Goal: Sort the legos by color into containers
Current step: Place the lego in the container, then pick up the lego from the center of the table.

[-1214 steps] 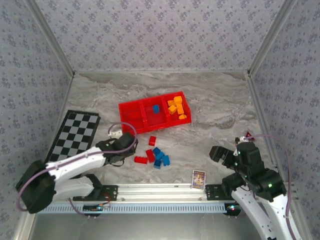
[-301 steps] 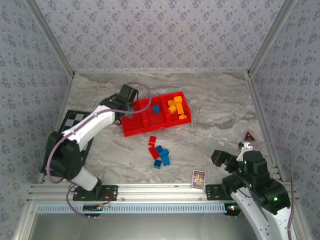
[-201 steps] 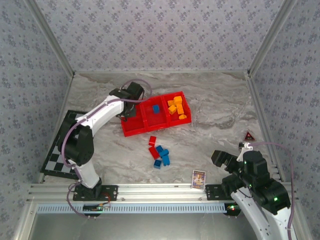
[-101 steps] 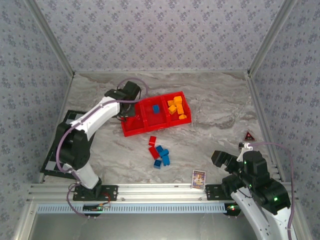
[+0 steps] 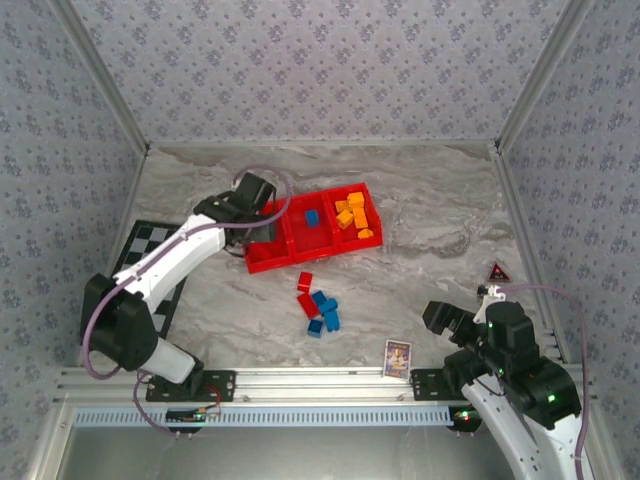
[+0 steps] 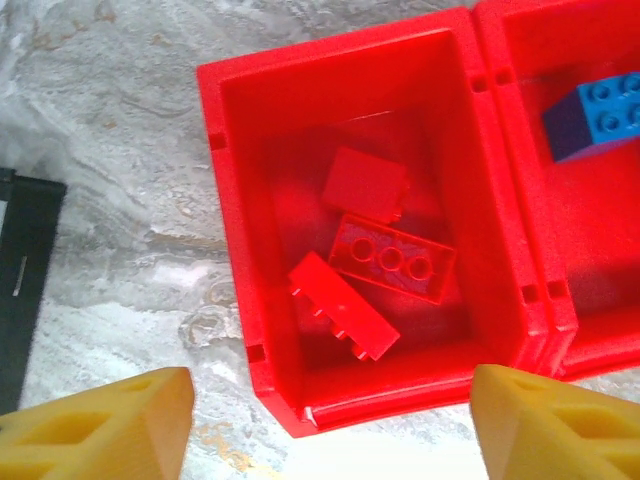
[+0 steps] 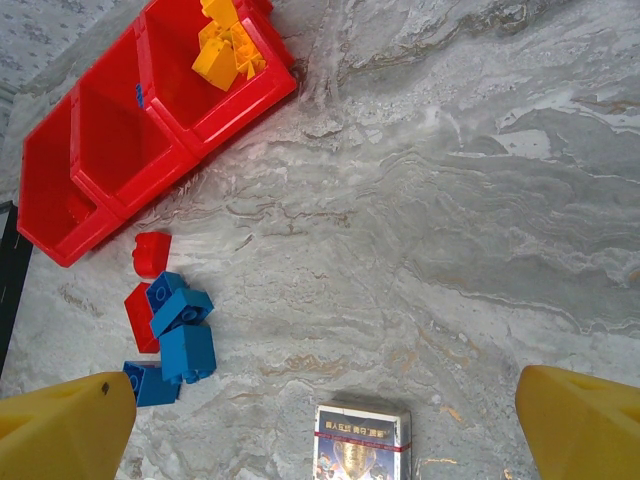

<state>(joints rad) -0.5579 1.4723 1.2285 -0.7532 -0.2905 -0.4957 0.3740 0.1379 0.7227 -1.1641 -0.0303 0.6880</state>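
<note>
The red tray (image 5: 310,260) lies at mid table. My left gripper (image 5: 258,230) hangs open over its left container (image 6: 232,250), fingers (image 6: 90,425) wide apart and holding nothing. In that container lie three red legos (image 6: 392,259). A blue lego (image 5: 312,217) (image 6: 595,115) sits in the middle container, and several orange-yellow legos (image 5: 352,215) (image 7: 225,50) fill the right one. Two red legos (image 5: 305,281) (image 7: 152,253) and several blue ones (image 5: 323,315) (image 7: 185,330) lie loose in front of the tray. My right gripper (image 5: 437,313) (image 7: 325,420) stands open at the near right, empty.
A black-and-white checkered board (image 5: 150,250) lies at the left, partly under my left arm. A small picture card (image 5: 397,357) (image 7: 360,445) lies near the front edge. A small red triangular piece (image 5: 497,271) sits at the right, near the enclosure wall.
My left gripper carried a long red lego from the table to the left container, opened and let it go there, then drew back slightly. The right arm has stayed still.
</note>
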